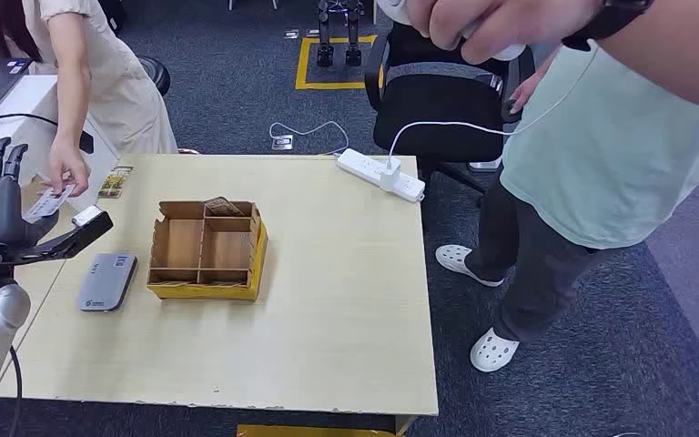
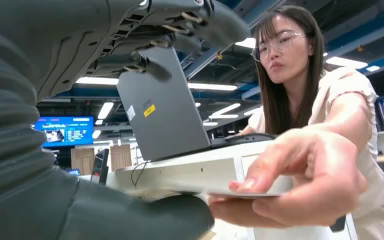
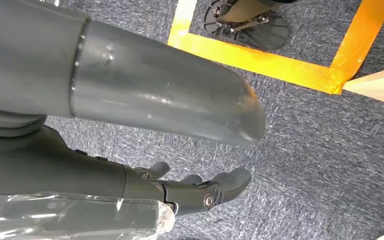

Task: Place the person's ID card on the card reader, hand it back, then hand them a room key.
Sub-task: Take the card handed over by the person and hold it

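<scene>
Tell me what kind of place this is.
Probably an office or lab set up as a mock check-in desk: grey carpet with yellow floor tape, an office chair, a laptop on a white desk, and a card reader on the wooden table.

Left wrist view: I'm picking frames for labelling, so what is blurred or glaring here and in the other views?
Left wrist view: the person's hand and ID card are soft; ceiling lights glare. Head view: even and sharp. Right wrist view: the right hand is sharp, with plastic-wrap glare nearby.
</scene>
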